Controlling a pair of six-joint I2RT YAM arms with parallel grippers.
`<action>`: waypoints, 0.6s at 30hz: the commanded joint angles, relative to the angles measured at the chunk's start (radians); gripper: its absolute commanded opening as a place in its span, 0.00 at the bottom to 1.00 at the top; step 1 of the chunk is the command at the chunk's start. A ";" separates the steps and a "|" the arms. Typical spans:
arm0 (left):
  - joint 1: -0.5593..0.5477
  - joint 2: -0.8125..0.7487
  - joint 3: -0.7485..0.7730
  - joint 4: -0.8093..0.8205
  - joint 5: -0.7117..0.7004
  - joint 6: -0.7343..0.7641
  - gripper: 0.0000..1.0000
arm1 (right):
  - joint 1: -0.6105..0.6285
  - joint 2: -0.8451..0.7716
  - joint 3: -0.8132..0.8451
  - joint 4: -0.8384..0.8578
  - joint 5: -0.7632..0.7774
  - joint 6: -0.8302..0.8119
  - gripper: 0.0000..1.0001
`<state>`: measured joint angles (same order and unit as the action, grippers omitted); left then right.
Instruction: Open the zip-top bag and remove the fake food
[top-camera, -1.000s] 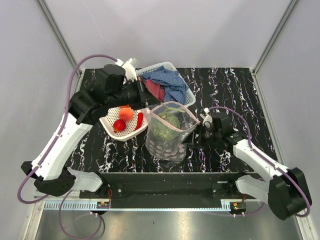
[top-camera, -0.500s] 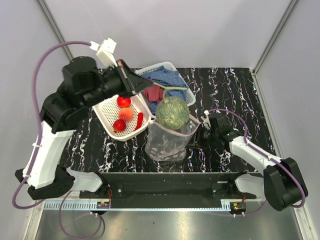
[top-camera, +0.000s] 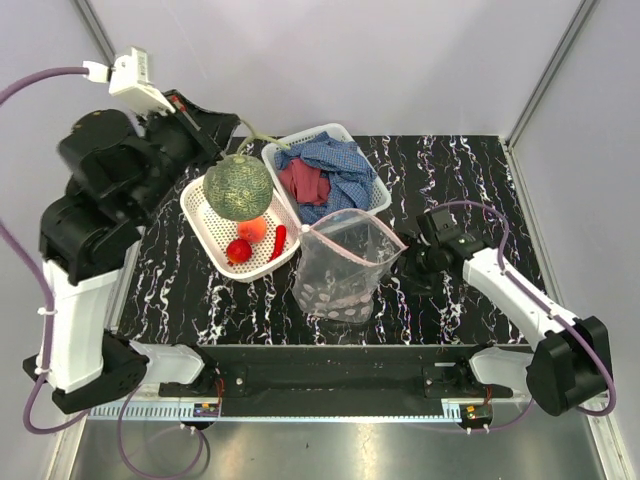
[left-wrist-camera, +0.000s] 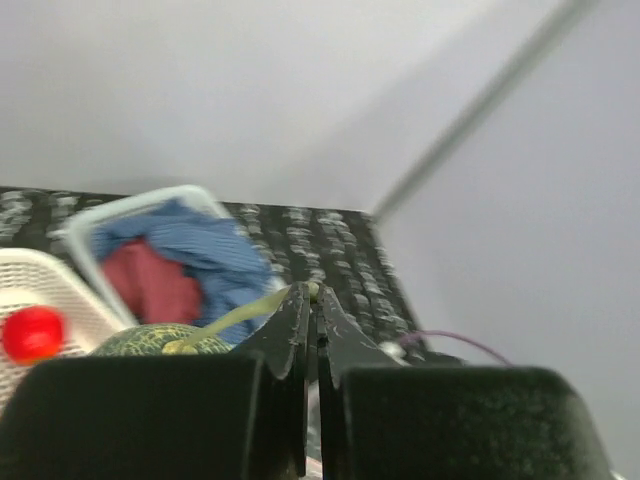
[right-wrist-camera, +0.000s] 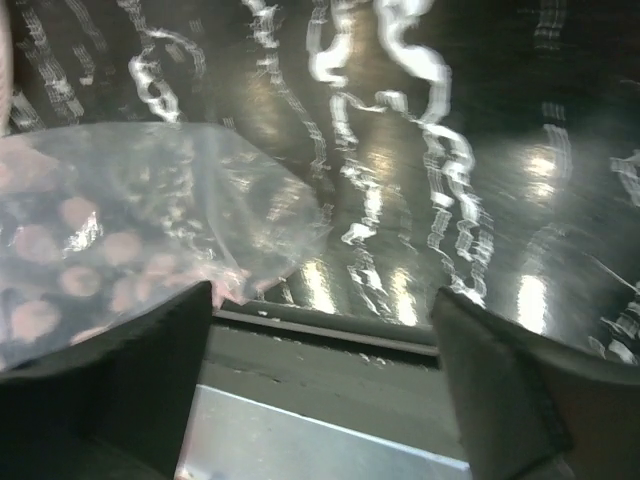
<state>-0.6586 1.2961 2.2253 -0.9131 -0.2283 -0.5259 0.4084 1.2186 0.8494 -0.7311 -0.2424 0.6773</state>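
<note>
Left arm is up and back compared with a second ago, and the green netted round fake melon (top-camera: 239, 187) is out of the bag. It now hangs at upper left of the top view, over the white perforated plastic basket (top-camera: 213, 254).

Left hand (left-wrist-camera: 312, 298) is pinched fully shut on the melon's thin pale-green stem (left-wrist-camera: 235, 318). That looks like the only part slim enough to pinch, so the melon dangles below the tips.

That basket holds other fake food: a red round fruit (top-camera: 238, 249), an orange-peach round fruit (top-camera: 253, 229) and a slim red chili pepper (top-camera: 278, 240). So it reads as the drop spot.

Clear crinkly zip-top bag with pinkish dots (top-camera: 340, 268) stands at centre of the black marbled bench (top-camera: 460, 180), mouth open and facing up. I see no food left inside, though the printed dots make that hard to confirm.

Right hand (right-wrist-camera: 320, 300) has backed off to the bag's right side. Its fingers are wide apart and hold nothing, with the bag edge just ahead of them in the wrist view. Probably it's done bracing the bag.

Second white basket (top-camera: 335, 130) at top centre holds blue and red cloths (top-camera: 335, 165), not relevant here.

Next, my guess: lower and release the melon.
</note>
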 joint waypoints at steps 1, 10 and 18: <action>0.083 0.022 -0.159 -0.020 -0.128 0.076 0.00 | -0.003 -0.005 0.138 -0.283 0.225 -0.021 1.00; 0.407 0.088 -0.472 0.175 -0.042 0.069 0.00 | -0.011 0.056 0.382 -0.615 0.403 -0.025 1.00; 0.530 0.187 -0.543 0.276 -0.025 0.067 0.00 | -0.013 0.010 0.439 -0.689 0.397 -0.001 1.00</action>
<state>-0.1738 1.4639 1.6749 -0.7845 -0.2653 -0.4637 0.4019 1.2564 1.2510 -1.2964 0.1165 0.6601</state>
